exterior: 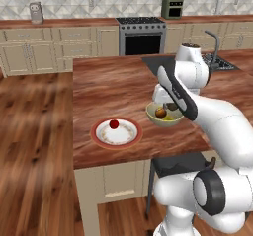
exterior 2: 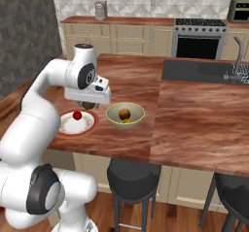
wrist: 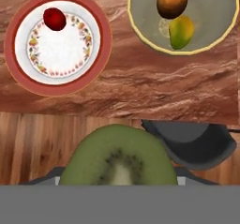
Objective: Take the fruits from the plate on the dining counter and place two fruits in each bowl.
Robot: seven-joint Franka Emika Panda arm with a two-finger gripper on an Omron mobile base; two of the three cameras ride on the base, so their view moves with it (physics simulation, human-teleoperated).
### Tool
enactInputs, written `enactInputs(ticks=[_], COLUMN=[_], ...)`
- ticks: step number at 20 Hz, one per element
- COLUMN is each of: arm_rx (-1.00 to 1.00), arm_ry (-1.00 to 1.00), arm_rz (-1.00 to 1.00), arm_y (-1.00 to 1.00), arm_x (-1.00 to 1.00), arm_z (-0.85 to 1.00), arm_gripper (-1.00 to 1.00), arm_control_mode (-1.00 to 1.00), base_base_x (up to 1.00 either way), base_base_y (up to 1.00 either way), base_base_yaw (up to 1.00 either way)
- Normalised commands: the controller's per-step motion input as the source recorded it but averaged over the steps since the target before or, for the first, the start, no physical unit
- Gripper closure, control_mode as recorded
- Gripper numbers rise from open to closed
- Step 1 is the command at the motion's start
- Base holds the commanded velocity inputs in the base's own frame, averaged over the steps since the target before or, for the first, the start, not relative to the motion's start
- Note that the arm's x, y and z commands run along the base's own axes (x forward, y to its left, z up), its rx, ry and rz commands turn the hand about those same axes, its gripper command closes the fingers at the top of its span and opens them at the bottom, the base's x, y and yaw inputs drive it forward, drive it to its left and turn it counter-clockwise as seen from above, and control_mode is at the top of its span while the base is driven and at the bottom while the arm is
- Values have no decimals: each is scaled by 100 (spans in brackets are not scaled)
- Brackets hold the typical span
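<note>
Counting one fruit on plate (wrist: pixel 58 85)

The left base view looks forward and down from behind the arm's left side over the desk (exterior: pixel 113 87) toward the stove (exterior: pixel 142 35). The right base view does the same from the right. Both share the plate (exterior: pixel 116 133) and olive bowl (exterior: pixel 164 116). The hand view looks straight down on these from close above.

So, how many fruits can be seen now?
4: the red fruit on the plate, the orange-brown fruit and yellow-green fruit in the olive bowl, the kiwi at the fingers.
</note>
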Motion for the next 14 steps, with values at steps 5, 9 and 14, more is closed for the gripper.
enactInputs(ticks=[5, 9, 14], arm_rx=[0, 0, 0], arm_ry=[0, 0, 0], arm_rz=[0, 0, 0], arm_y=[0, 0, 0], arm_x=[0, 0, 0], arm_z=[0, 0, 0], arm_gripper=[100, 100, 100], arm_control_mode=[100, 100, 100], base_base_x=[-80, -18, 15], base_base_y=[-85, -94, -100], base_base_yaw=[-45, -56, -13])
